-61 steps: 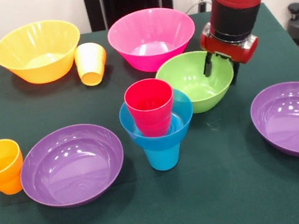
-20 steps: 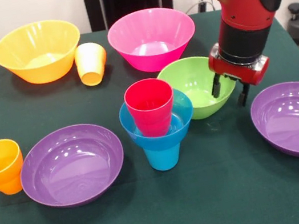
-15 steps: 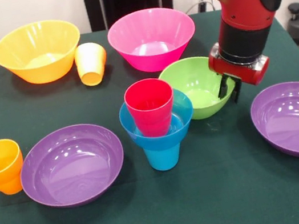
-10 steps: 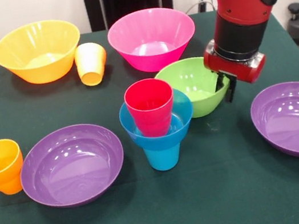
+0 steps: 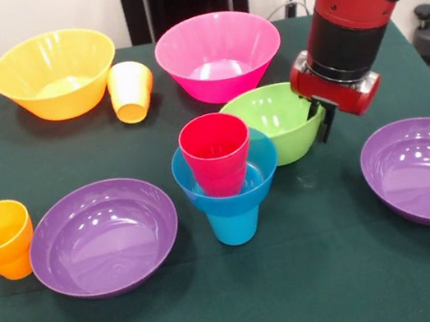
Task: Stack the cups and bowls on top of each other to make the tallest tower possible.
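The end effector (image 5: 318, 119) is clamped on the right-hand rim of the lime green bowl (image 5: 271, 123), one finger (image 5: 324, 125) showing outside the wall. The bowl tilts slightly and sits at about 2 o'clock from the stack in the middle of the green bench (image 5: 247, 297). That stack is a blue cup (image 5: 234, 226) at the bottom, a small blue bowl (image 5: 259, 166) resting on it, and a red cup (image 5: 216, 152) standing upright inside the bowl. The pink bowl (image 5: 218, 54) lies at 12 o'clock from the stack, the orange-yellow bowl (image 5: 54, 74) at 10 o'clock with the yellow cup (image 5: 131, 91) leaning against it. One purple bowl (image 5: 103, 236) sits at 9 o'clock, touching the orange cup (image 5: 0, 240); the other purple bowl (image 5: 425, 170) sits at 3 o'clock.
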